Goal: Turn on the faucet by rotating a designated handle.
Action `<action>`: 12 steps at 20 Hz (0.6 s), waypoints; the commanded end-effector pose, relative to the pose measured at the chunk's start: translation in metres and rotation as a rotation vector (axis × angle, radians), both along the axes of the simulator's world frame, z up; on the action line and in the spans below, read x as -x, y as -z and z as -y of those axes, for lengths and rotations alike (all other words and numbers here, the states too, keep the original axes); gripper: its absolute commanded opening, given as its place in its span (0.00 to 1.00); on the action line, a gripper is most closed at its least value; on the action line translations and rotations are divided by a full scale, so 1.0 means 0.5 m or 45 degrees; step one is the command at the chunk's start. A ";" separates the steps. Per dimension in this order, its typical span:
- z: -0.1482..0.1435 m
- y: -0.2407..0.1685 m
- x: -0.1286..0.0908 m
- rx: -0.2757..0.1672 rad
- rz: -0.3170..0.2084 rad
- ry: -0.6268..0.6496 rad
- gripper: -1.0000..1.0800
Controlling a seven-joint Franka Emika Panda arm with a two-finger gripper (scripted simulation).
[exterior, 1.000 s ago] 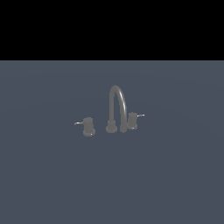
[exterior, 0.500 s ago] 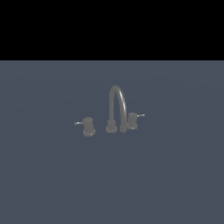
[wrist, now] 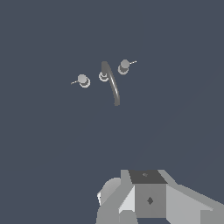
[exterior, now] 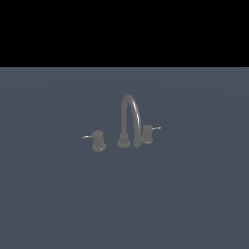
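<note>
Nothing moved since a second ago: faucet (exterior: pixel 129 121) untouched, handle (exterior: pixel 147 133) beside spout tip unturned. Gripper (wrist: pixel 148 199) far off, fingers unseen, state unclear.

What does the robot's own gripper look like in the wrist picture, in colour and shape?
Only part of the gripper shows in the wrist view: blocky, angular bodies in pale and mid grey, with a dark top face and a small dark diamond mark on the front. No cables are visible. The exterior view shows no arm.

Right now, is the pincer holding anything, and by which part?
Nothing is held. The faucet stands far from the arm, untouched; the pincer's fingertips are out of view.
</note>
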State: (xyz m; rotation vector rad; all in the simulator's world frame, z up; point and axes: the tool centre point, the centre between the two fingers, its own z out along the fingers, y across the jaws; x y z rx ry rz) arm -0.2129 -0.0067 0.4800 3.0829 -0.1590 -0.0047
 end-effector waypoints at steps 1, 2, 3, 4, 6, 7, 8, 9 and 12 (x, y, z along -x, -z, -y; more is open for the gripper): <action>0.003 0.011 -0.029 -0.002 0.002 0.048 0.00; 0.005 0.017 -0.042 -0.003 0.003 0.071 0.00; 0.007 0.023 -0.056 -0.004 0.004 0.095 0.00; 0.009 0.030 -0.071 -0.005 0.006 0.120 0.00; 0.014 0.046 -0.103 -0.008 0.008 0.176 0.00; 0.017 0.055 -0.119 -0.009 0.010 0.205 0.00; 0.019 0.065 -0.135 -0.010 0.011 0.234 0.00; 0.022 0.075 -0.152 -0.012 0.012 0.263 0.00; 0.032 0.107 -0.200 -0.016 0.016 0.351 0.00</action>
